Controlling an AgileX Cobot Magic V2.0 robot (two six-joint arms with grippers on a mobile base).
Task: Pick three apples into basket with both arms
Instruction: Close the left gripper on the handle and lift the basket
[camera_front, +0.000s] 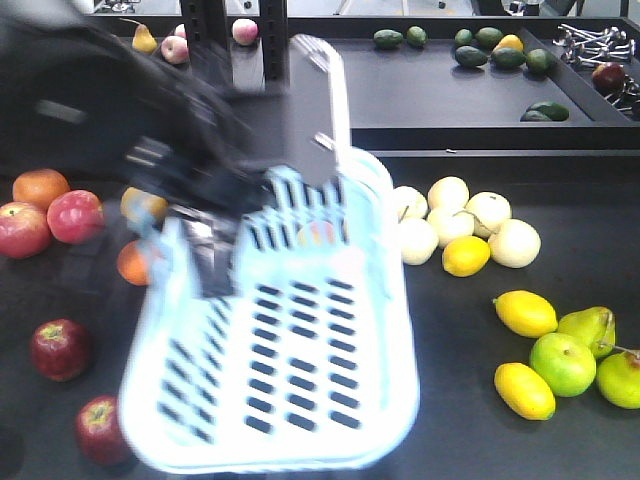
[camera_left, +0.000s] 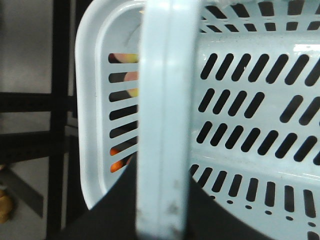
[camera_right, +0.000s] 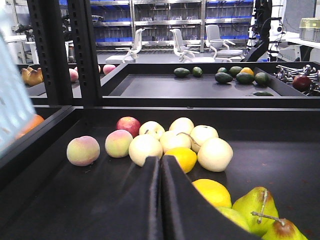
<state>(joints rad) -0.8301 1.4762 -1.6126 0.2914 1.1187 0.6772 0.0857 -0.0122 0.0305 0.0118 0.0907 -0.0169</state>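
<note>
Motion-blurred, the left gripper (camera_left: 162, 207) seems clamped on the handle (camera_left: 162, 100) of the basket (camera_front: 405, 360), left of the table's (camera_front: 470, 300) middle. Its arm (camera_front: 90, 90) hides the far rim. Two apples (camera_front: 62, 350) (camera_front: 103, 430) lie near the front-left corner. The right gripper (camera_right: 161, 195) is pressed together, empty.

I can read nothing in any of my three feeds: no text, label, brand or number. The basket (camera_front: 290, 350) shows only plain slotted plastic, and my front view of it is motion-blurred. On the far shelves (camera_right: 165, 22) in the right wrist view, everything is too small for me to make out any marking.
</note>
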